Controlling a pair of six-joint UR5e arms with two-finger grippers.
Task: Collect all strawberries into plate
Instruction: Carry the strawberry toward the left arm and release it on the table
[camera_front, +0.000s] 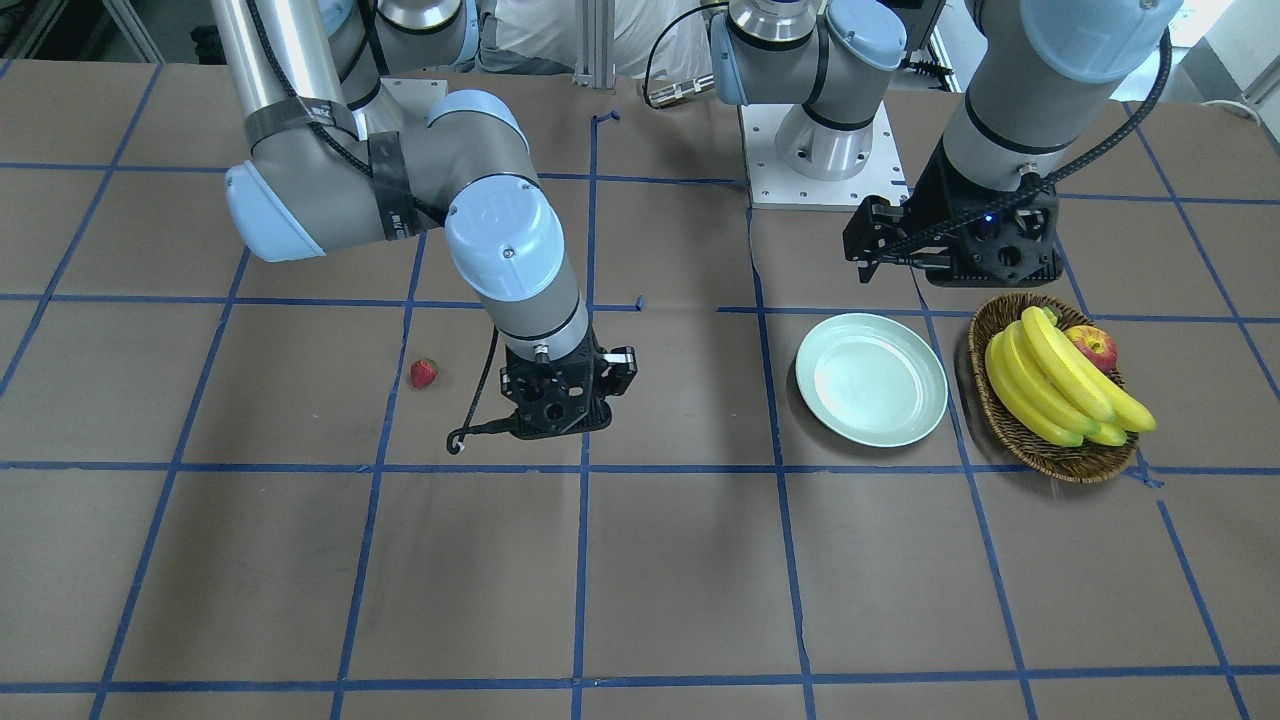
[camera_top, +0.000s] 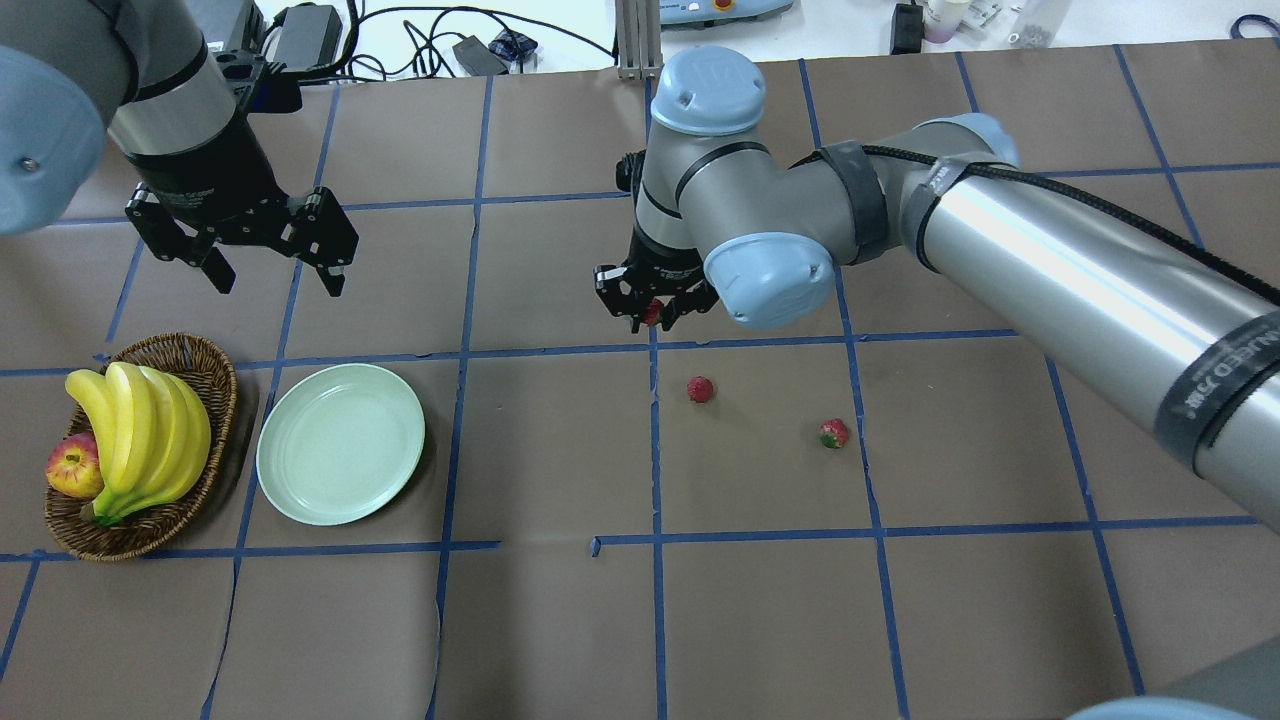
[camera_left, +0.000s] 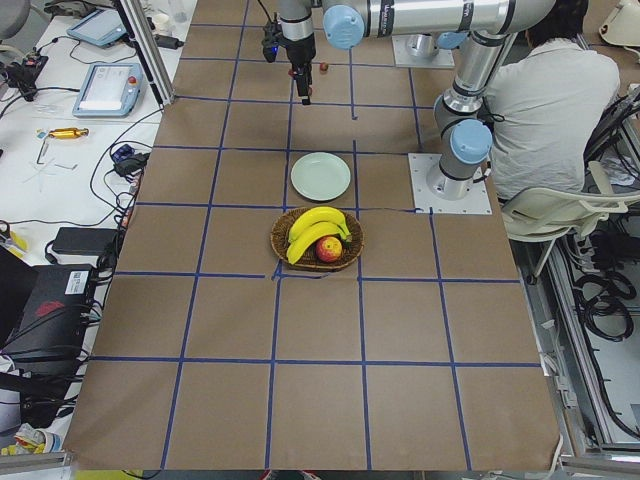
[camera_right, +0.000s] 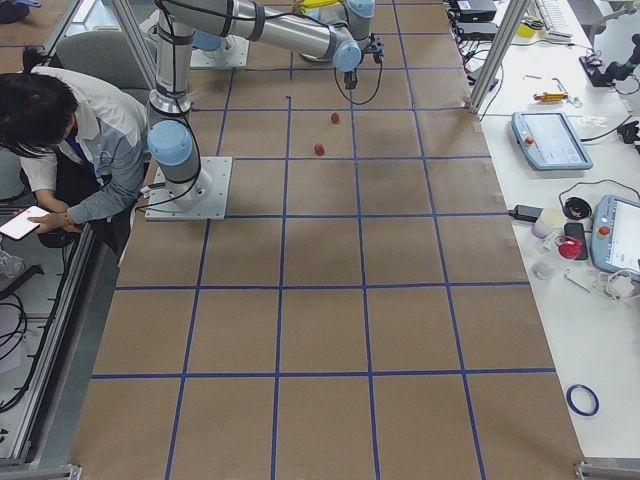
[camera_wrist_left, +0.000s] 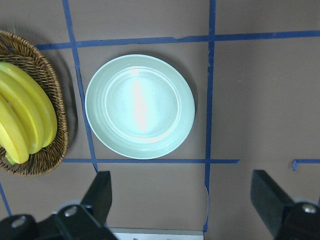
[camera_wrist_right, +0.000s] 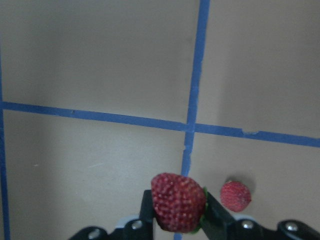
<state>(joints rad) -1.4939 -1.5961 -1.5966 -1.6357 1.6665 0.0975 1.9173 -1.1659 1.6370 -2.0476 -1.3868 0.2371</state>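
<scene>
My right gripper (camera_top: 652, 312) is shut on one strawberry (camera_wrist_right: 177, 202), held above the brown table near a blue tape crossing. A second strawberry (camera_top: 701, 389) lies on the table just beyond it and also shows in the right wrist view (camera_wrist_right: 235, 195). The third strawberry (camera_top: 833, 433) lies further to the right, alone on the table (camera_front: 423, 373). The pale green plate (camera_top: 340, 457) rests with nothing on it at the left, beside the basket. My left gripper (camera_top: 277, 282) hovers above and behind the plate (camera_wrist_left: 140, 106), its fingers (camera_wrist_left: 100, 195) wide open and holding nothing.
A wicker basket (camera_top: 215, 360) with bananas (camera_top: 140, 430) and an apple (camera_top: 72, 468) stands directly left of the plate. The right arm's long forearm (camera_top: 1050, 250) spans the table's right half. A seated person (camera_left: 550, 90) is behind the robot base.
</scene>
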